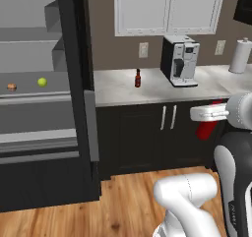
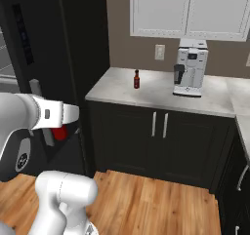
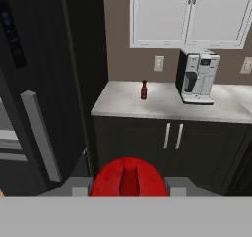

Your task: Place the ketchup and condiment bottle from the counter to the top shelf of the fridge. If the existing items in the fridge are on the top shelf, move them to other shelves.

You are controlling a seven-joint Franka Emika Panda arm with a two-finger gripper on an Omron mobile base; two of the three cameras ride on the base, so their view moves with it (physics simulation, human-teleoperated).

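The fridge (image 1: 39, 98) stands open on the left, its dark door (image 1: 78, 74) swung out edge-on, shelves bare apart from a green fruit (image 1: 42, 82) and a small brownish item (image 1: 12, 87) on one shelf. Beside it runs the pale worktop (image 1: 157, 86), carrying a coffee machine (image 1: 180, 60) and a paper towel roll (image 1: 240, 55). The small dark condiment bottle (image 1: 138, 78) stands upright on the worktop, left of the machine. And the red ketchup (image 3: 129, 178) is off the worktop, clamped between the fingers (image 3: 78, 188), held in the air before the lower cabinets.
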